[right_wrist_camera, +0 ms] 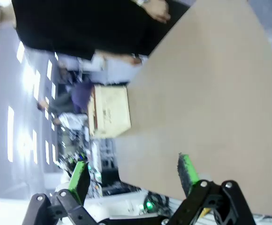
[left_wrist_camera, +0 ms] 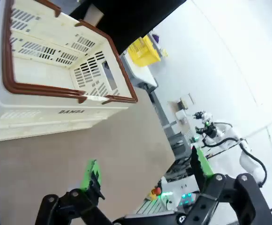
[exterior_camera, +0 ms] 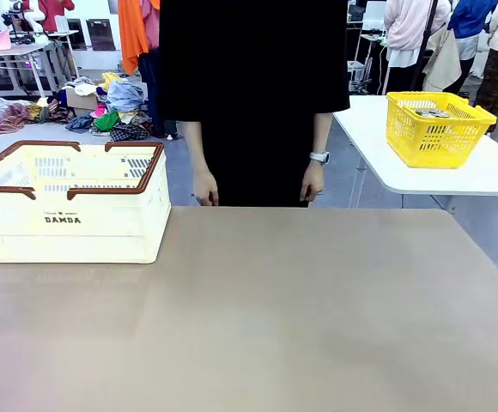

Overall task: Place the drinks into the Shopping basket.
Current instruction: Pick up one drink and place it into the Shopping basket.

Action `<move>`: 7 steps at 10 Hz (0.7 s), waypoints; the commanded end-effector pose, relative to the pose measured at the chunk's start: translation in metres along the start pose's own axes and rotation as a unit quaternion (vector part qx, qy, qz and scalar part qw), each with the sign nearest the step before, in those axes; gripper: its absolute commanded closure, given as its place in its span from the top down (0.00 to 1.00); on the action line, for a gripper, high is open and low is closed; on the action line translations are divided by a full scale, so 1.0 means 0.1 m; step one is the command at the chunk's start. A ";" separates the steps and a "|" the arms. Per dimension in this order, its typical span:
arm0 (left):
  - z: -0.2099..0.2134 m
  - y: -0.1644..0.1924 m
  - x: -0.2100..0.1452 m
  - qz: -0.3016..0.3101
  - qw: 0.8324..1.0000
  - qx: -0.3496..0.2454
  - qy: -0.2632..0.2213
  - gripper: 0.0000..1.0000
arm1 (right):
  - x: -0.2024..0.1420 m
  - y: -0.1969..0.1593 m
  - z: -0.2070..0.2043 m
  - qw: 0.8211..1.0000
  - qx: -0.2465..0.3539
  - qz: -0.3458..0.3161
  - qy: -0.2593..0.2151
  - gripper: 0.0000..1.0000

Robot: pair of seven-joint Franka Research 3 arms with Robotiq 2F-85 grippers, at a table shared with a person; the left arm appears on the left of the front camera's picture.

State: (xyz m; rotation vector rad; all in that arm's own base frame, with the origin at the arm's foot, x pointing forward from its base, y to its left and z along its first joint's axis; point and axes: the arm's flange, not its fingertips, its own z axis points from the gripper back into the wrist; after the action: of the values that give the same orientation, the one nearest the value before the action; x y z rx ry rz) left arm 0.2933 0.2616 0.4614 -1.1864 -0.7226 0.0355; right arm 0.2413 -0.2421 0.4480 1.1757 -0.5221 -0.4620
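- Left jaws stand spread wide with nothing between them. In the left wrist view you can see one green pad against the tan surface point(left_wrist_camera: 79, 154) and the other past its edge, on the robot's side of the Shopping basket point(left_wrist_camera: 42, 117).
- You will find the Shopping basket upright at the far left of the surface. Its "DAMDA" side faces the robot, and its brown rim point(exterior_camera: 26, 190) runs round the open top.
- Just right of the basket, past the far edge of the surface, a person point(exterior_camera: 249, 86) in a black top stands facing you.
- Both of the person's arms hang down. The hand nearer the basket point(exterior_camera: 204, 187) sits at the far edge of the surface. The hand farther from the basket point(exterior_camera: 312, 182) is at that same edge, with a pale watch point(exterior_camera: 319, 157) on its wrist.
- Well to the right of the Shopping basket and farther back, a smaller yellow basket point(exterior_camera: 438, 129) sits on a separate white surface point(exterior_camera: 489, 172).
- Right jaws are spread wide as well, gripping nothing. In the right wrist view their green pads point(right_wrist_camera: 186, 168) are well apart from the Shopping basket, with the bare tan surface lying between them and it.
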 end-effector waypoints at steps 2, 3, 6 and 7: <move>0.00 0.00 0.00 0.000 1.000 0.000 0.000 1.00 | 0.00 0.00 0.00 1.000 0.000 0.000 0.000 1.00; 0.00 0.00 0.00 0.000 1.000 0.000 0.000 1.00 | 0.00 0.00 0.00 1.000 0.000 0.000 0.000 1.00; 0.00 0.00 0.00 0.000 1.000 0.000 0.000 1.00 | 0.00 0.00 0.00 1.000 0.000 0.000 0.000 1.00; 0.00 0.00 0.00 0.000 1.000 0.000 0.000 1.00 | 0.00 0.00 0.00 1.000 0.000 0.000 0.000 1.00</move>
State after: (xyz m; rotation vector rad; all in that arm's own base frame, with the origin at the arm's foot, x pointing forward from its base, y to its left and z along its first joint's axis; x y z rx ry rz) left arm 0.2928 0.2616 0.4583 -1.1680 -0.7115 0.0333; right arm 0.2424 -0.2389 0.4458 1.1748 -0.5183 -0.4733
